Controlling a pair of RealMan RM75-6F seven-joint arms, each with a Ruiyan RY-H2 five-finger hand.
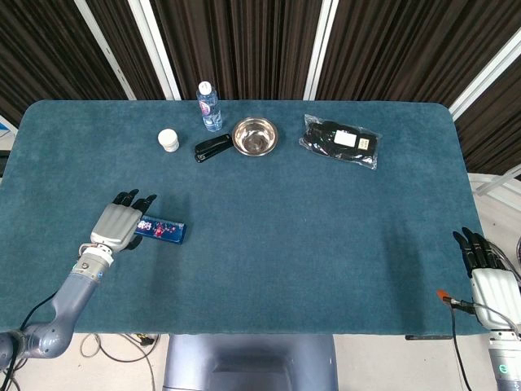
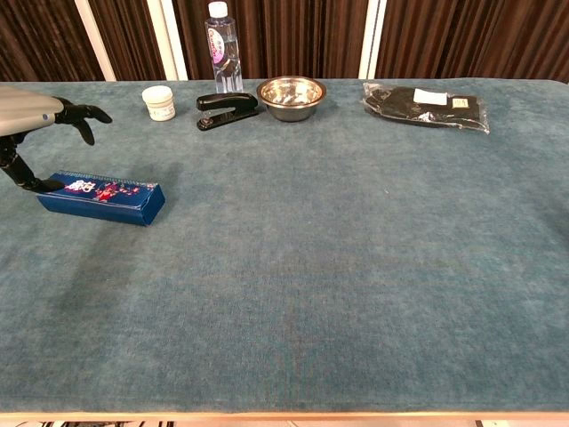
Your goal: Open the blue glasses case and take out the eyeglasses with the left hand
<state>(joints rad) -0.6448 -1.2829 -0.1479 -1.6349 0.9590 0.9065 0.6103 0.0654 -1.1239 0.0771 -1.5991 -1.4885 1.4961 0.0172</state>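
The blue glasses case (image 1: 160,231) (image 2: 105,197) lies closed on the left part of the table, a coloured pattern on its lid. My left hand (image 1: 116,224) (image 2: 34,124) hovers over the case's left end, fingers spread, the thumb reaching down to the lid's edge; it holds nothing. My right hand (image 1: 487,274) rests off the table's right front corner, fingers straight and apart, seen only in the head view. The eyeglasses are hidden inside the case.
Along the far edge stand a white jar (image 1: 168,140), a water bottle (image 1: 208,106), a black stapler (image 1: 212,149), a steel bowl (image 1: 255,136) and a black packet (image 1: 340,140). An orange-tipped cable (image 1: 449,300) lies near the right hand.
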